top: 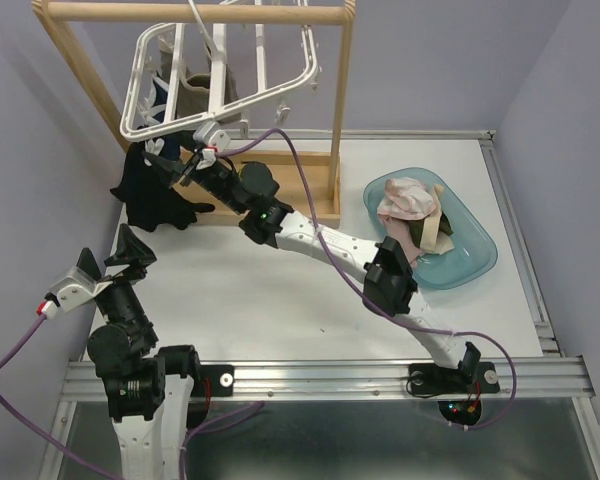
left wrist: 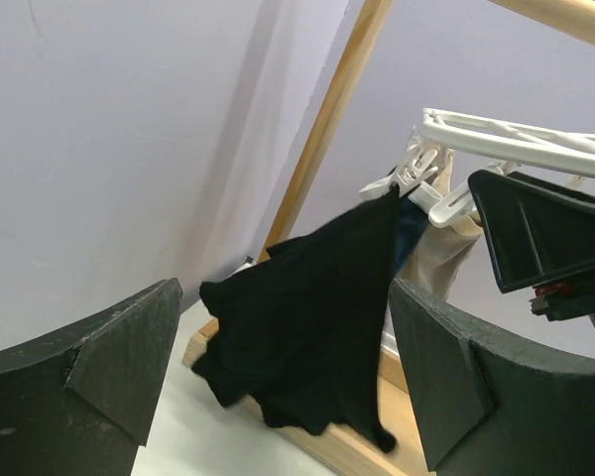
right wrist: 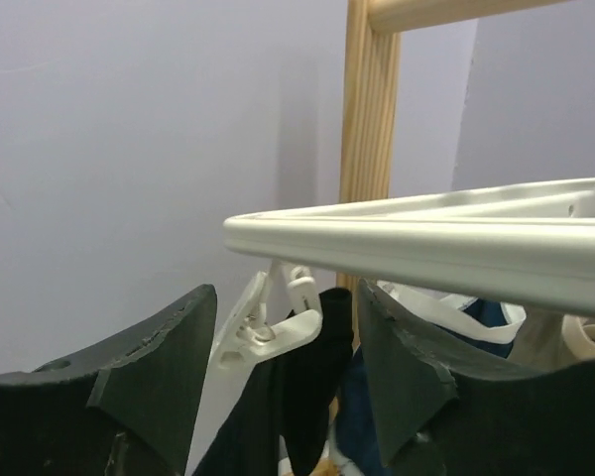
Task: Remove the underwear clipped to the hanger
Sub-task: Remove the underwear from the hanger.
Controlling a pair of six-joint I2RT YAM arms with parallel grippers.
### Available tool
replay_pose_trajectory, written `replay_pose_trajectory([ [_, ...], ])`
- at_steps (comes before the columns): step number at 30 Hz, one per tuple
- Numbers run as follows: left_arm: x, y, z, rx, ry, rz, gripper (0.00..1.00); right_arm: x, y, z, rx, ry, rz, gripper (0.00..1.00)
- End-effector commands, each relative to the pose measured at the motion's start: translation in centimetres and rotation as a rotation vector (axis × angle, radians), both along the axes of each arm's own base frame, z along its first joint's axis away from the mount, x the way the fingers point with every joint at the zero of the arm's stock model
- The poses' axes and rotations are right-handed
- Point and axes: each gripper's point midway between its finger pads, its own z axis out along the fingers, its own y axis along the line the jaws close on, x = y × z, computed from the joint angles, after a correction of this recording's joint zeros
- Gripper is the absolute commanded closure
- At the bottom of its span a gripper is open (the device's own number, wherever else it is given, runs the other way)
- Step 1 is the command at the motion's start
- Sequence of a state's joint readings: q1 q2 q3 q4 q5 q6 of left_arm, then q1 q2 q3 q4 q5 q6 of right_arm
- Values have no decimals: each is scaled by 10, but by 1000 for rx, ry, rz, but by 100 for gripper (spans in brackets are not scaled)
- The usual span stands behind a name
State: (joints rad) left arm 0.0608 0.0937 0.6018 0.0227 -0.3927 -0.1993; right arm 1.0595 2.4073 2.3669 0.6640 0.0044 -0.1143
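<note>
The white hanger (top: 220, 85) hangs tilted from the wooden rail. Black underwear (top: 152, 195) dangles from a white clip (right wrist: 268, 322) at its near left corner, down to the stand's base board. My right gripper (top: 183, 162) reaches up under that corner. In the right wrist view its jaws (right wrist: 286, 293) stand open on either side of the clip and the black underwear (right wrist: 312, 397), below the hanger's rim (right wrist: 426, 238). Navy underwear (left wrist: 412, 233) and cream underwear (left wrist: 456, 248) hang behind it. My left gripper (top: 110, 255) is open and empty, low at the left, facing the black underwear (left wrist: 317, 317).
A blue basin (top: 475, 255) at the right holds pink, cream and olive cloth pieces (top: 410, 210). The wooden stand (top: 342, 110) has slanted posts and a base board (top: 305, 195) on the white table. A purple wall runs close along the left.
</note>
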Motion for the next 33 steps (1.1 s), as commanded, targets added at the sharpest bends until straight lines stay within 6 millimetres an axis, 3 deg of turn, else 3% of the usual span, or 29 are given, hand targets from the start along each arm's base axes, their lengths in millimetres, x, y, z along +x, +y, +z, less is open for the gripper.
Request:
replay_pose_trajectory([
  [1, -2, 0, 8, 20, -39, 3, 3, -18, -22, 42, 53, -83, 24, 30],
  [2, -2, 0, 8, 20, -39, 3, 3, -19, -22, 41, 46, -84, 26, 29],
  [5, -1, 0, 8, 21, -37, 3, 3, -20, -23, 36, 17, -86, 22, 9],
  [13, 3, -1, 6, 26, -22, -6, 3, -27, -30, 20, -90, -84, 19, 0],
  [16, 6, -3, 4, 29, -11, -12, 3, -28, -29, -6, -181, -59, 22, 0],
  [17, 7, -3, 5, 32, -9, -18, 3, -31, -34, -5, -218, -58, 23, 0],
  [21, 12, -9, 4, 40, 1, -51, 4, -30, -34, -48, -455, 40, 31, 0],
  [22, 15, -10, 2, 45, 11, -59, 4, -31, -37, -41, -490, 41, 34, 0],
  [23, 17, -14, 2, 53, 18, -80, 4, -36, -38, -76, -658, 73, 67, 0],
  [24, 20, -16, 2, 58, 25, -91, 4, -41, -42, -81, -714, 74, 86, 0],
  [25, 24, -21, 0, 72, 36, -120, 4, -48, -48, -99, -806, 82, 120, 0],
  [27, 29, -25, -1, 81, 47, -146, 4, -56, -65, -106, -883, 73, 176, 0],
  [29, 38, -32, -5, 91, 74, -185, 4, -74, -83, -132, -1000, 99, 304, 0],
  [31, 46, -36, -9, 98, 101, -215, 4, -88, -106, -135, -1044, 86, 406, 0],
  [32, 49, -39, -10, 99, 109, -227, 4, -98, -121, -162, -1119, 135, 463, 0],
  [33, 54, -40, -13, 99, 127, -237, 4, -105, -135, -156, -1130, 120, 477, 0],
])
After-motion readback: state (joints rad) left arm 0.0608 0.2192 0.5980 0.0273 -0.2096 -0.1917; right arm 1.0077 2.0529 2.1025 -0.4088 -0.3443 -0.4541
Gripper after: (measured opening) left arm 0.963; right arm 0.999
